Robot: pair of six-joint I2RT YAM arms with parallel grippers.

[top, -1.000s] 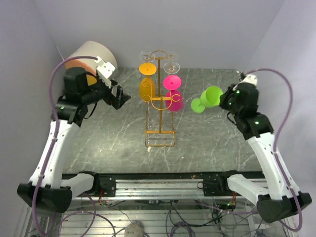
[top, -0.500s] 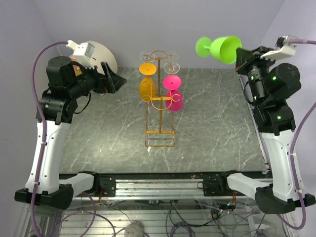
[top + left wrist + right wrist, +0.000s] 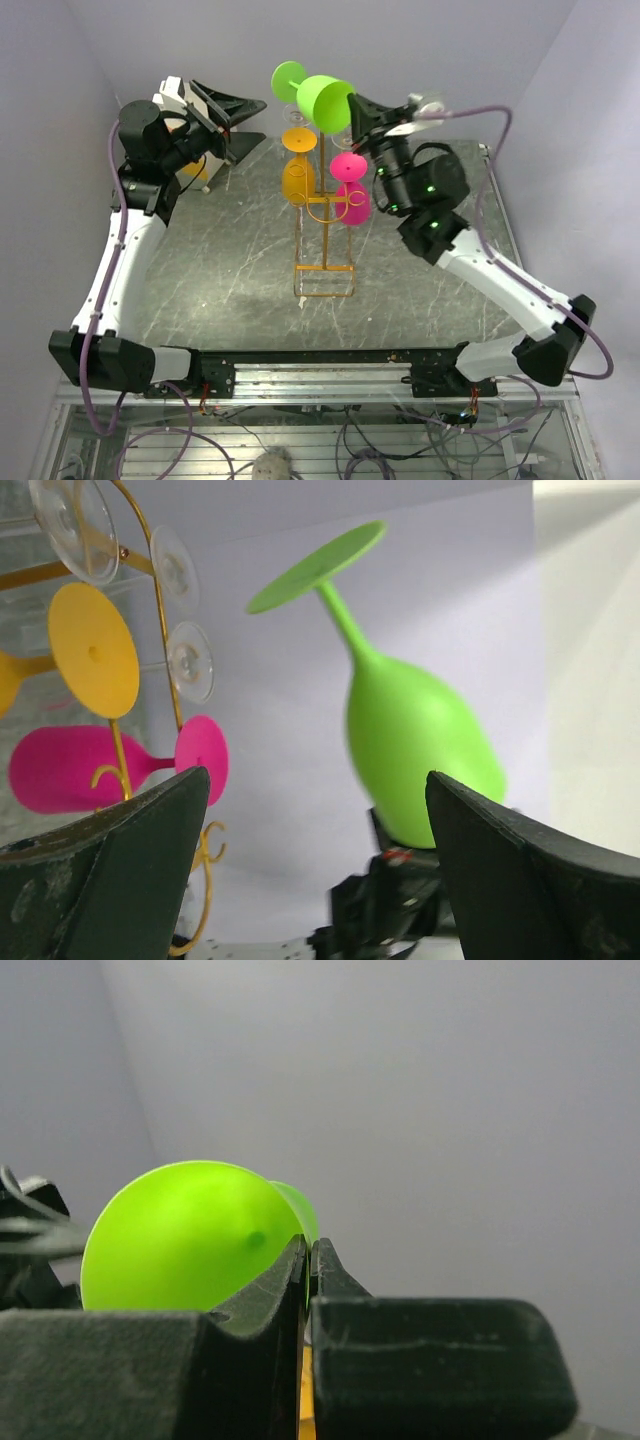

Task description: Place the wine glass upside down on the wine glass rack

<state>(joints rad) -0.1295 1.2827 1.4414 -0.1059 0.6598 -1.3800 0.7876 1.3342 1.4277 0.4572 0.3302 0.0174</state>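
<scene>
While left gripper (image 3: 262,118) gapes empty, your right gripper (image 3: 356,108), clamped on wine glass (image 3: 325,100), has swung left, near the rack (image 3: 323,201) top.

Green wine glass (image 3: 325,100) is hanging in the right gripper (image 3: 353,108), its rim pinched between the nearly closed fingers. It is tilting foot-up, with the stem and round foot pointing up and away from the gripper; the bowl is opaque. Wine glass rack (image 3: 322,202), thin golden wire, is standing upright on its rectangular base, below and ahead of the gripper, apart from the glass. It is carrying an orange glass (image 3: 298,178), a pink glass (image 3: 354,203) and clear glasses (image 3: 347,137).
</scene>
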